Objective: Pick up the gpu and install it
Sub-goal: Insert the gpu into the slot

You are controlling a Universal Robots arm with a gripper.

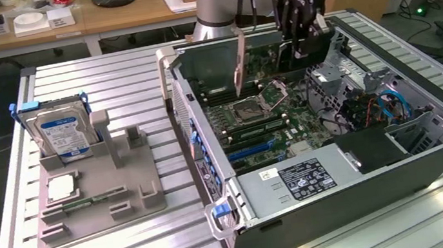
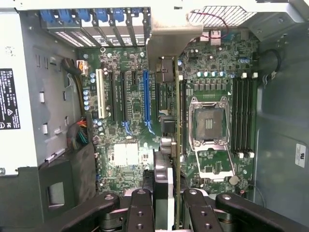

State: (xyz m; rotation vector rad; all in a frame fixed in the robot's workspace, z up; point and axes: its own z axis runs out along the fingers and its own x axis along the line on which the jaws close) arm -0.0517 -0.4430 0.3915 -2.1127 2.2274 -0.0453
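The gpu is gripped on edge between the fingers of the gripper, which are closed narrowly on it, over the motherboard inside the open computer case. In the wrist view the gpu is seen between the blue slot and the processor socket. A hard drive is seen upright on the exterior view's left.

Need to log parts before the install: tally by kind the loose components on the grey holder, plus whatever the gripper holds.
hard drive: 1
pale square chip: 1
memory stick: 1
gpu, held in the gripper: 1
Total: 4
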